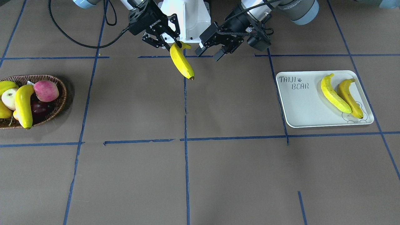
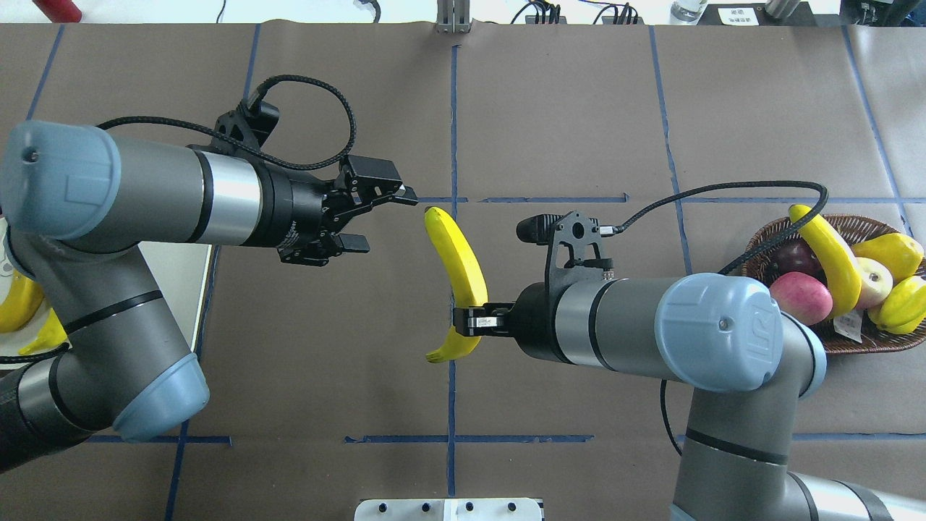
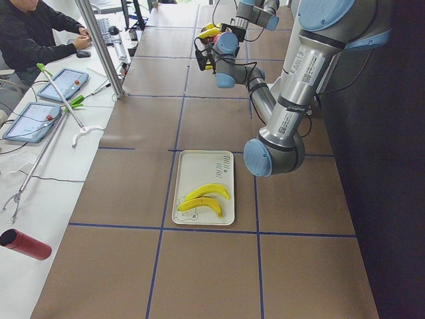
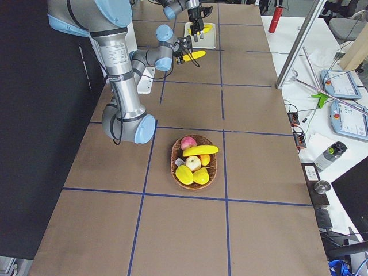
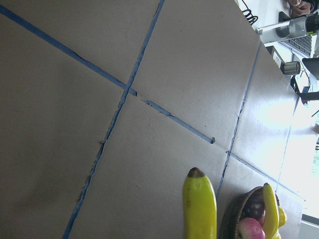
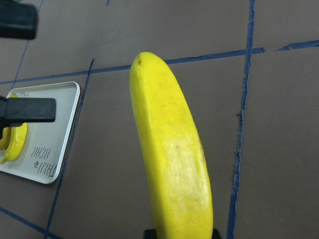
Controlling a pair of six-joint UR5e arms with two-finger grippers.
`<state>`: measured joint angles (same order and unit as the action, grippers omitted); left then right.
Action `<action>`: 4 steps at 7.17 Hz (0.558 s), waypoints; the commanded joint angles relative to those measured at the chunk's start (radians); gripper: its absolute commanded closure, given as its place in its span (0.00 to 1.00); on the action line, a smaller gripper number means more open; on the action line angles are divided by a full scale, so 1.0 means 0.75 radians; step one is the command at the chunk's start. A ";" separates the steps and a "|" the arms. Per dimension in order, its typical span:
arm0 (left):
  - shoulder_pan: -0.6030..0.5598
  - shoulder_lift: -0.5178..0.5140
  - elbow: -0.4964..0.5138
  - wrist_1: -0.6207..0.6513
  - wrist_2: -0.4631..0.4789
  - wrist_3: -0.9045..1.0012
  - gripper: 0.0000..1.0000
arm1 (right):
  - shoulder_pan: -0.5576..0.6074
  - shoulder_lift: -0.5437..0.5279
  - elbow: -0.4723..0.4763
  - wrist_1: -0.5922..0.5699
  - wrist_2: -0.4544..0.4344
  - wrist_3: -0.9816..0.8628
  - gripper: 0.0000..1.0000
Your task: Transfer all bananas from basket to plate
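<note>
Mid-table: right gripper (image 2: 465, 320) clamps banana (image 2: 459, 259); left gripper (image 2: 387, 221) spread.

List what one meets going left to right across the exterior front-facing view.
wicker basket → held banana hanging from the right gripper → open left gripper → plate → on it, bright-yellow banana → orange-yellow banana

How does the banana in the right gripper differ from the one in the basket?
The long curved bright-yellow held banana hangs in the air, clamped near one end by the right gripper; the curved yellow basket banana lies loose atop other fruit in the brown wicker basket. The held one is over mid-table; the other toward the robot's right. Both are dark-tipped.
</note>
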<state>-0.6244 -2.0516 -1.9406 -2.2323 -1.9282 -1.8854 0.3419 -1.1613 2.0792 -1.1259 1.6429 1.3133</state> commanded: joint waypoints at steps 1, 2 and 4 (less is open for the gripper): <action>0.014 -0.097 0.100 -0.010 0.000 -0.014 0.01 | -0.024 0.010 0.001 0.000 -0.023 0.002 0.99; 0.035 -0.115 0.121 -0.010 0.000 -0.012 0.02 | -0.024 0.012 0.001 0.000 -0.023 0.002 0.99; 0.067 -0.116 0.141 -0.010 0.000 -0.012 0.02 | -0.024 0.012 0.007 0.000 -0.021 0.002 0.99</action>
<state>-0.5884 -2.1353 -1.8477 -2.2396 -1.9282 -1.8945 0.3242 -1.1525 2.0826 -1.1259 1.6265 1.3146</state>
